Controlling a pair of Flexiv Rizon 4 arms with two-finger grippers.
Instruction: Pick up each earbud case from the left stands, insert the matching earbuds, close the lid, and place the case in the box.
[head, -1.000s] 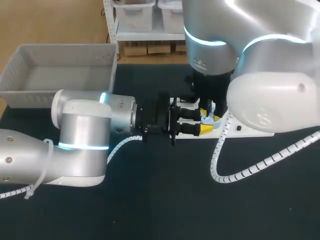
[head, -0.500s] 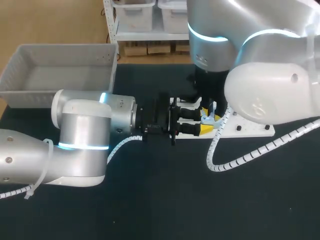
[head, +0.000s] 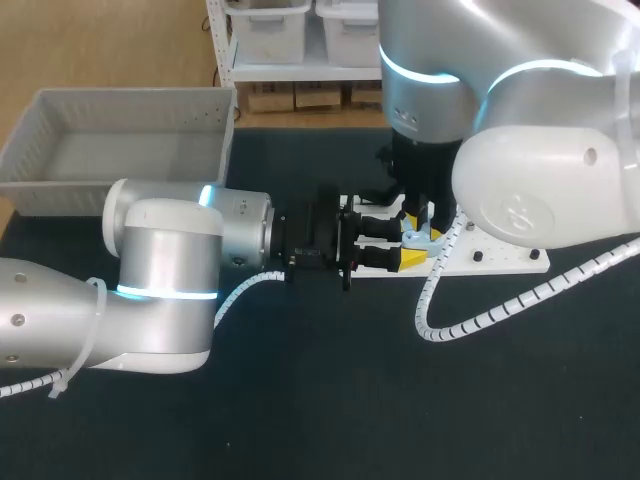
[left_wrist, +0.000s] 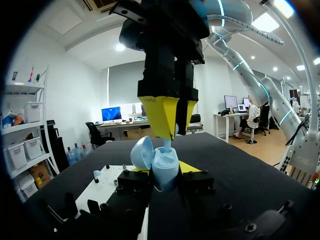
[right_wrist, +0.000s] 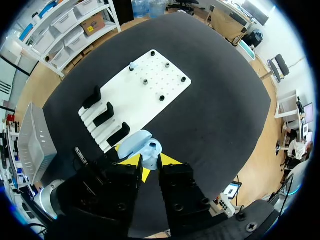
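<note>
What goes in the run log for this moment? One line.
left fingers: shut on earbud case, lid open | right fingers: hold earbud above case

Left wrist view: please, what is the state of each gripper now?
Left gripper: closed on the open earbud case.
Right gripper: closed on what looks like an earbud, just above the case.

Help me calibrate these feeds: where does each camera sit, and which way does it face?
Head view: fixed above and behind, looking down on the black table; left arm enters left, right arm right.
Left wrist view: on the left wrist, looking level along the left gripper, fingers shut on the pale blue open earbud case; right gripper above it.
Right wrist view: on the right wrist, looking down on the case and white board with black stands; own gripper in foreground.
Shared: all show the case.
</note>
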